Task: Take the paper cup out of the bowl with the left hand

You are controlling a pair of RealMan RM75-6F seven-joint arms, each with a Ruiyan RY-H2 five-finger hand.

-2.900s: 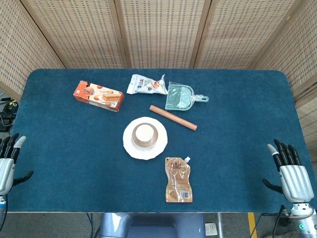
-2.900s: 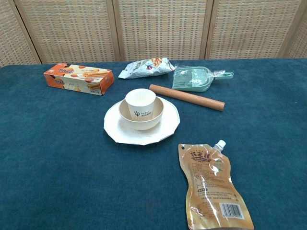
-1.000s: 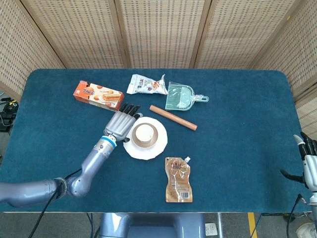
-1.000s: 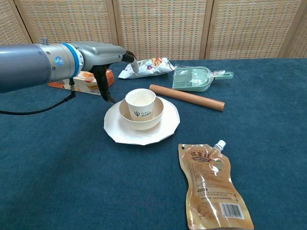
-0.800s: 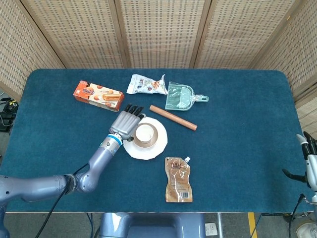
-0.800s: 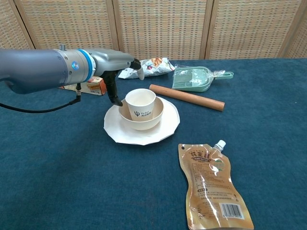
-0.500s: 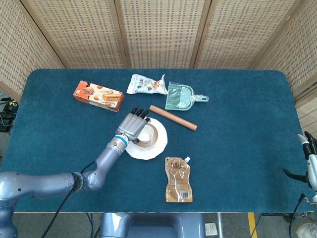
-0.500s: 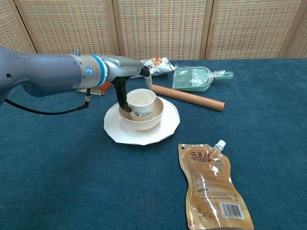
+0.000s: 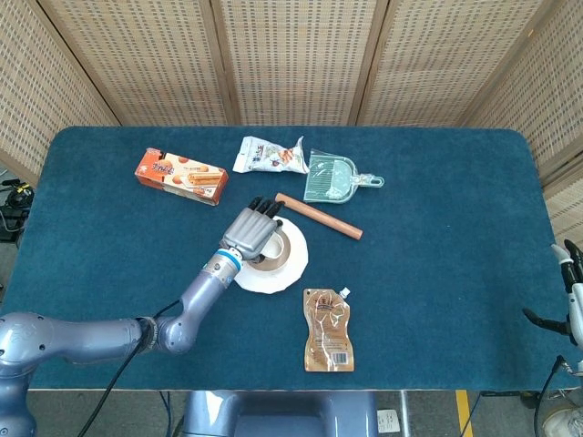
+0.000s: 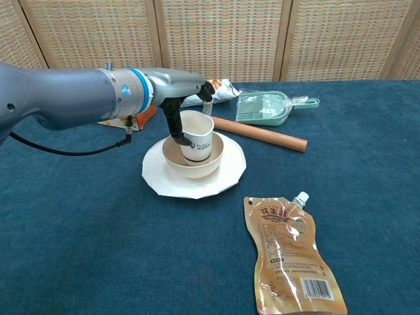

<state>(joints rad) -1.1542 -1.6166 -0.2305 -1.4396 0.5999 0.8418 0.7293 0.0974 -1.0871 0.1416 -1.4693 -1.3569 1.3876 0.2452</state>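
Observation:
The white paper cup (image 10: 197, 134) stands in the cream bowl (image 10: 194, 164), which sits on a white plate (image 10: 161, 181). The cup is nearly upright, its base still inside the bowl. My left hand (image 10: 188, 98) grips it, with the thumb (image 10: 174, 126) down the cup's left side and the fingers over the far rim. From the head view, my left hand (image 9: 252, 231) covers most of the cup and part of the bowl (image 9: 291, 248). My right hand (image 9: 571, 291) hangs at the table's right edge, fingers apart, holding nothing.
Behind the plate lie an orange cracker box (image 9: 181, 176), a snack bag (image 9: 269, 155), a green dustpan (image 9: 335, 177) and a wooden rod (image 9: 319, 217). A brown spouted pouch (image 9: 327, 330) lies in front of the plate.
My left hand has moved right from the plate's left side onto the cup and closed on it. The cup now sits slightly higher.

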